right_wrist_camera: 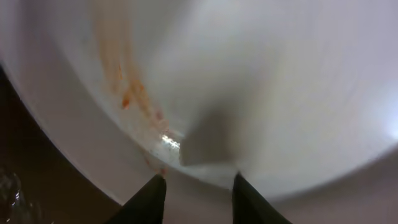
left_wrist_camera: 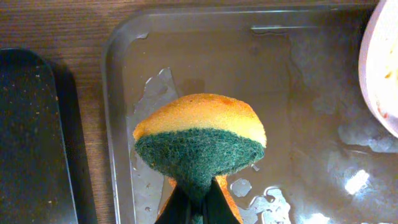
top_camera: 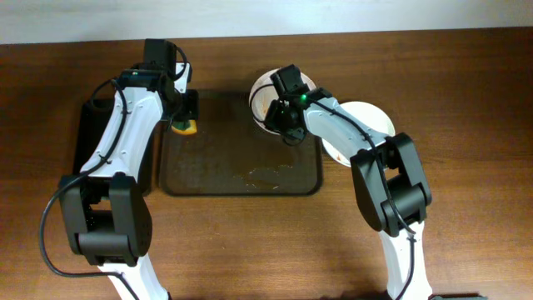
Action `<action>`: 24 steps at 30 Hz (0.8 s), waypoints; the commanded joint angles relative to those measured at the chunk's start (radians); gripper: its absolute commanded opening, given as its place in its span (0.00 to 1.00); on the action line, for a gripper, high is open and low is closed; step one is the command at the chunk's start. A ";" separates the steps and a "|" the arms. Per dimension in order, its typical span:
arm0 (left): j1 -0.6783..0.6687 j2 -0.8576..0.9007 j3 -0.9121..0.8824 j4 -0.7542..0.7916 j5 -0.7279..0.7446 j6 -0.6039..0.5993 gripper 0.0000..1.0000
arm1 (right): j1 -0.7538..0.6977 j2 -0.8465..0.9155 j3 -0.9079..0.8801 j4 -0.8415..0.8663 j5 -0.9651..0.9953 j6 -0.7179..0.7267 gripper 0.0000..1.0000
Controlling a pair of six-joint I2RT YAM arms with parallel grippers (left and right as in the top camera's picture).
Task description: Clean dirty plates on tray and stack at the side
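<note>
A round white shallow plate fills the right wrist view, with thin orange-red sauce streaks running down its inner face toward the rim; the right gripper stands narrow, its two dark fingers either side of that rim, but not closed on it. Seen from overhead the plate sits at the far right corner of the large dark grey-brown rectangular tray; whether it is lifted off the tray floor I cannot tell. A second white plate lies on the wooden table just right of the tray, partly under the right arm.

The left gripper is pinched on a yellow-and-green scouring sponge over the tray's far left corner, well apart from the plate; a smaller black tray lies left of it.

The step in hand looks like scrubbing: carry the sponge right across the tray; lay the green pad flat on the streaks; stroke along them, away from the right fingers; hold the rim firmly so that the plate does not swivel.

The plate is round and has no long axis; its soiled face looks toward the wrist camera. The tray's long axis runs left to right; thin water films its floor.
</note>
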 commanded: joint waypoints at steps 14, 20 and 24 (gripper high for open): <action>0.005 -0.022 0.008 0.023 -0.007 -0.013 0.00 | 0.128 -0.098 0.131 -0.222 -0.009 -0.274 0.47; 0.005 -0.022 0.008 0.024 -0.006 -0.014 0.00 | -0.033 -0.039 0.131 -0.217 -0.048 -0.480 0.52; 0.005 -0.022 0.008 0.024 -0.003 -0.014 0.00 | -0.048 0.016 0.130 -0.171 -0.158 -0.493 0.61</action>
